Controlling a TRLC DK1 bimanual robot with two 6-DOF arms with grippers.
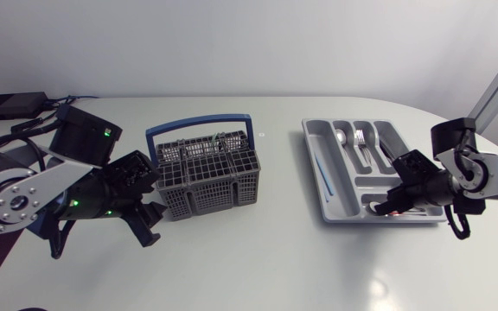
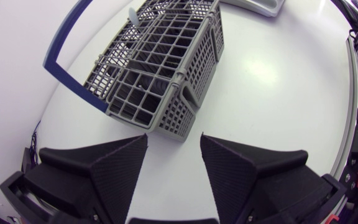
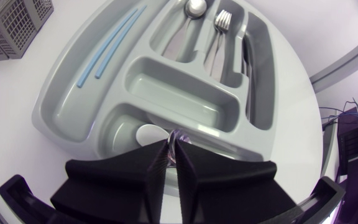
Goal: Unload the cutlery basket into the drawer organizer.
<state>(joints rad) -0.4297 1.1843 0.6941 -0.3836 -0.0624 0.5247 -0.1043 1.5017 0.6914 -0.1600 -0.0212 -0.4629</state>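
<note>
Right fingers (image 3: 123,180) clenched a utensil (image 3: 178,137) over the organizer's (image 3: 61,118) near compartment; left fingers (image 2: 104,171), released, sat just left of the basket (image 2: 160,68).

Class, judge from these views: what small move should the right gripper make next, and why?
Probably open the right gripper: its fingers pinch a thin shiny metal piece just over a small compartment of the grey plastic drawer organizer, so releasing should drop it in.
</note>
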